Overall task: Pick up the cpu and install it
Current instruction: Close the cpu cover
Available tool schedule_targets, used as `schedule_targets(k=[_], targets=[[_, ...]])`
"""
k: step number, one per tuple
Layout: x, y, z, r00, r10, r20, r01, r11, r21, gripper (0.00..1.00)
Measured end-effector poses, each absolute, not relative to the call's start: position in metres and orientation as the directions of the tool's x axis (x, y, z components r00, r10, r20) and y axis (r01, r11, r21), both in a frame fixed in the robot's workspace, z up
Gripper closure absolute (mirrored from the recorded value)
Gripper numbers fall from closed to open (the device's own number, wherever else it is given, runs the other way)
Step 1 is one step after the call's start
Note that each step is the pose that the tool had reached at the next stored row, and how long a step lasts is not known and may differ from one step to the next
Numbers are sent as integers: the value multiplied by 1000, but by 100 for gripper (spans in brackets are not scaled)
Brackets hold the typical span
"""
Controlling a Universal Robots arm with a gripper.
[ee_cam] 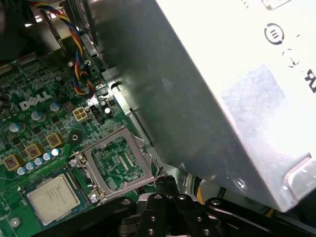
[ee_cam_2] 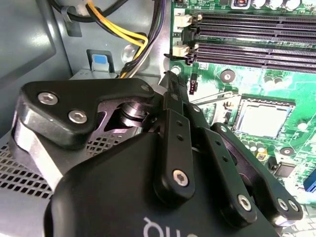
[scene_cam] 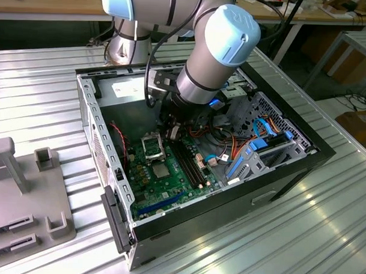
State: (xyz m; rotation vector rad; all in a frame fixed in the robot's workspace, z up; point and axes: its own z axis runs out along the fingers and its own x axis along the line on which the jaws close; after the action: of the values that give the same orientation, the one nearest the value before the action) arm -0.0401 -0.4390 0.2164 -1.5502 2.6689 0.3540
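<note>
The cpu (ee_cam: 53,193) lies flat in the socket (ee_cam: 29,173), pale face up and square to the socket's edges as far as I can judge. The hinged load frame (ee_cam: 116,163) stands swung open just beside the socket, on the side toward the grey power supply box (ee_cam: 207,89). My gripper (ee_cam: 165,181) is pinched shut with nothing visible between the fingers. Its tip sits at the free edge of the open frame, apart from the socket and not touching the chip. In the second wrist view the gripper (ee_cam_2: 169,78) points at the board edge beside the socket, with a thin wire lever (ee_cam_2: 212,98) between the tip and the socket. I judge placement done and the work now at the frame and lever. To do this well: contact only the metal frame or lever, keep off the chip's face, push slow and in line with the hinge, and check that the chip sits level in the socket. In the exterior view the arm (scene_cam: 203,71) reaches steeply down into the open case (scene_cam: 327,151), with its wrist above the socket's far side.
</note>
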Motion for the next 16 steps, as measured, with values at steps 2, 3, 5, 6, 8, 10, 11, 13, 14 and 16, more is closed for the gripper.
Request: schedule_targets(k=[2, 3, 5, 6, 8, 10, 11, 13, 14, 16], targets=[[-40, -439, 217, -501, -853, -144, -861, 476, 178, 89], [-40, -440, 218, -501, -853, -144, -861, 476, 178, 89], [-40, -440, 219, -500, -854, -144, -862, 475, 178, 89], [-40, -440, 219, -500, -854, -143, -862, 475, 178, 89], [-40, -441, 220, -498, -856, -138, -863, 474, 175, 89], [-40, -441, 221, -498, -856, -138, -863, 473, 175, 89], [-40, -441, 222, -497, -857, -138, -864, 473, 175, 89], [-41, -441, 223, -496, -857, -138, -864, 472, 175, 89], [-41, -441, 224, -496, -857, -138, -864, 472, 175, 89], [-41, -442, 226, -494, -859, -138, -865, 470, 175, 89]])
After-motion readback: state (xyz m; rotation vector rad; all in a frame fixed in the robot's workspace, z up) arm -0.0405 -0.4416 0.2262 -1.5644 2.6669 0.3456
